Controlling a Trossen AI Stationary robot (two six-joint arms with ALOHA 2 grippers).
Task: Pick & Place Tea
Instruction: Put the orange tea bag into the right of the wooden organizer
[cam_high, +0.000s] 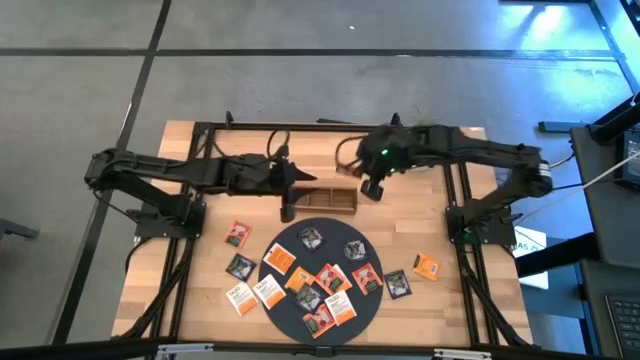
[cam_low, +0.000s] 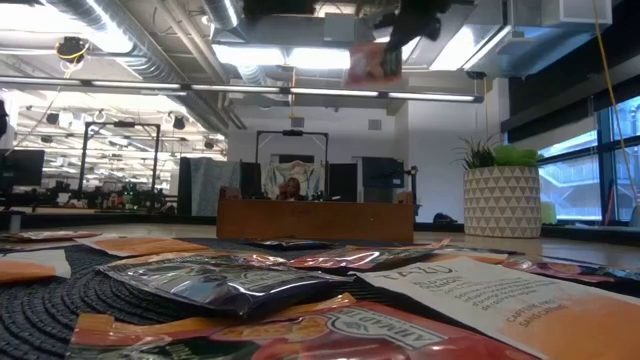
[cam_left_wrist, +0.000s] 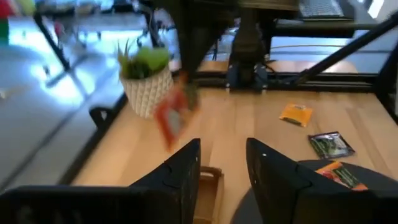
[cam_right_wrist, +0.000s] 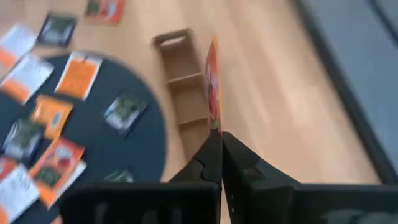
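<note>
While your right gripper (cam_right_wrist: 219, 138) pinches a red sachet (cam_right_wrist: 212, 81) by one edge above the tray (cam_right_wrist: 181, 74), your left gripper (cam_left_wrist: 222, 163) hangs open nearby; the packet looks light, thin and floppy, so hold near its edge.

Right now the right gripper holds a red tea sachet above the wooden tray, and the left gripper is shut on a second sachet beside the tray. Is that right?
Not quite. The left gripper is open and holds nothing; the left wrist view shows a clear gap between its fingers. The rest stands: the right gripper is shut on a red tea sachet above the wooden tray.
</note>
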